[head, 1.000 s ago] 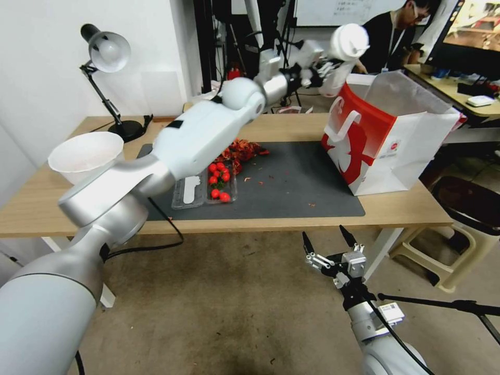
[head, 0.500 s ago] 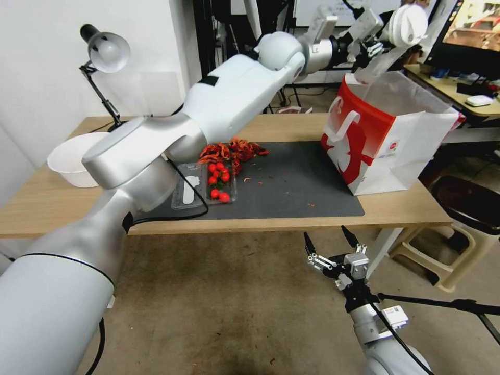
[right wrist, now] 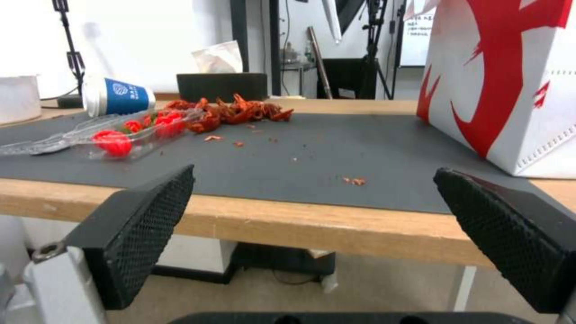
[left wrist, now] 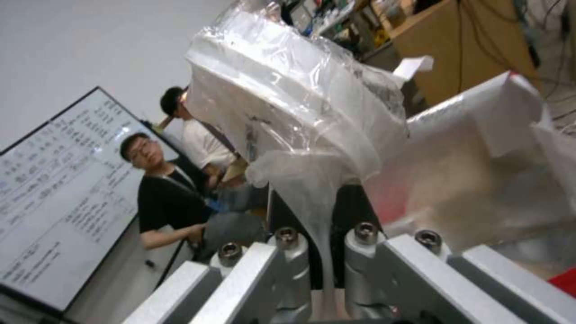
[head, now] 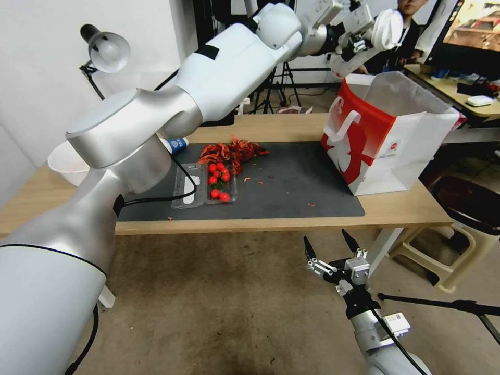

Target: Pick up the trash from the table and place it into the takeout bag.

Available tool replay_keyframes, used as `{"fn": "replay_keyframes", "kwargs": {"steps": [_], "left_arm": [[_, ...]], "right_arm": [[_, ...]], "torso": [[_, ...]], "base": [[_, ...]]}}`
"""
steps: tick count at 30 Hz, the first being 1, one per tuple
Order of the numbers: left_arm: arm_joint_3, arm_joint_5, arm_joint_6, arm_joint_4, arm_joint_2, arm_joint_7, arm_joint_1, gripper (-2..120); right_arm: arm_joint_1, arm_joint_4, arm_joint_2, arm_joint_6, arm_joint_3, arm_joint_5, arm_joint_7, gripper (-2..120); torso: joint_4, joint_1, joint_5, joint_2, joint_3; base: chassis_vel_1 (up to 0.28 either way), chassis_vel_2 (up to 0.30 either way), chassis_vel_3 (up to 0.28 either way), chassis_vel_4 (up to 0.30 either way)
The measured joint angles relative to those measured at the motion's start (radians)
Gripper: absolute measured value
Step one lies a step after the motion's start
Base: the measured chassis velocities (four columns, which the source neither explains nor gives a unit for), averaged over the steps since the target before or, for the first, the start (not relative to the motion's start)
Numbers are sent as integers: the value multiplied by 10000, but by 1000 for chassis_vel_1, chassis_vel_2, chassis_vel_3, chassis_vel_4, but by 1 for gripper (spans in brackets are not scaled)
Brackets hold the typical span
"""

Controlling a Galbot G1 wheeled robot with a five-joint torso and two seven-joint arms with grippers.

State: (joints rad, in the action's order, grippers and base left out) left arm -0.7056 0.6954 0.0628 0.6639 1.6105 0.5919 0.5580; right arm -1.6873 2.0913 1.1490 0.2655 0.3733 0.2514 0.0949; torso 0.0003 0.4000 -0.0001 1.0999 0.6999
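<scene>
My left gripper (head: 359, 40) is raised above the open top of the takeout bag (head: 385, 140). It is shut on a twist of clear plastic film wrapped round a white lidded round container (head: 388, 28). In the left wrist view the fingers (left wrist: 288, 252) pinch the film under the container (left wrist: 288, 90), with the bag's mouth (left wrist: 480, 148) beyond. On the table (head: 396, 208) a blue-and-white paper cup (head: 174, 144) lies on its side. My right gripper (head: 330, 247) is held open in front of the table's front edge, facing the mat (right wrist: 336, 148) and the bag (right wrist: 510, 81).
On the dark mat (head: 291, 182) are a clear tray of cherry tomatoes (head: 216, 182) and a pile of red shells (head: 232, 151). A white bowl (head: 65, 161) and a desk lamp (head: 104, 49) stand at the left. A stool (head: 458, 219) sits right of the table.
My left arm has risen and swung right, carrying the wrapped container from beside the bag to above its opening, then back a little. The paper cup is now uncovered. The right arm is still.
</scene>
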Motion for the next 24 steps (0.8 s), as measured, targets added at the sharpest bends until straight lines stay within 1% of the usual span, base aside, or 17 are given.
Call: {"fn": "replay_keyframes", "kwargs": {"steps": [6,12,14,16,17,19,24], "left_arm": [[-24,111,-60,22,-4,-1,-6,0],[-288,731,-257,346,-10,-111,-175,0],[-519,1134,-342,635,-5,-244,-301,0],[-629,1242,-390,720,-7,-302,-325,0],[-761,1430,-461,811,-12,-430,-339,0],[-895,1734,-522,928,-16,-509,-371,0],[-1116,1930,-552,976,-19,-519,-502,0]], "right_arm": [[-35,6,15,10,0,-11,-7,100],[-132,7,46,65,27,-47,-24,100],[-194,6,54,98,63,-53,-37,100],[-211,5,56,107,74,-60,-41,100],[-223,4,68,111,76,-80,-50,100],[-231,4,106,112,75,-101,-63,100],[-251,5,156,112,69,-130,-81,100]], "torso": [[0,0,-1,0,1],[-2,-1,0,0,0],[-7,-1,2,0,0],[-6,-1,2,1,0],[-2,-1,2,0,0],[-2,-1,2,0,0],[-2,-1,1,0,0]], "base": [[0,0,0,0],[0,0,0,0],[0,0,0,0],[0,0,0,0],[0,0,0,0],[0,0,0,0],[0,0,0,0]]}}
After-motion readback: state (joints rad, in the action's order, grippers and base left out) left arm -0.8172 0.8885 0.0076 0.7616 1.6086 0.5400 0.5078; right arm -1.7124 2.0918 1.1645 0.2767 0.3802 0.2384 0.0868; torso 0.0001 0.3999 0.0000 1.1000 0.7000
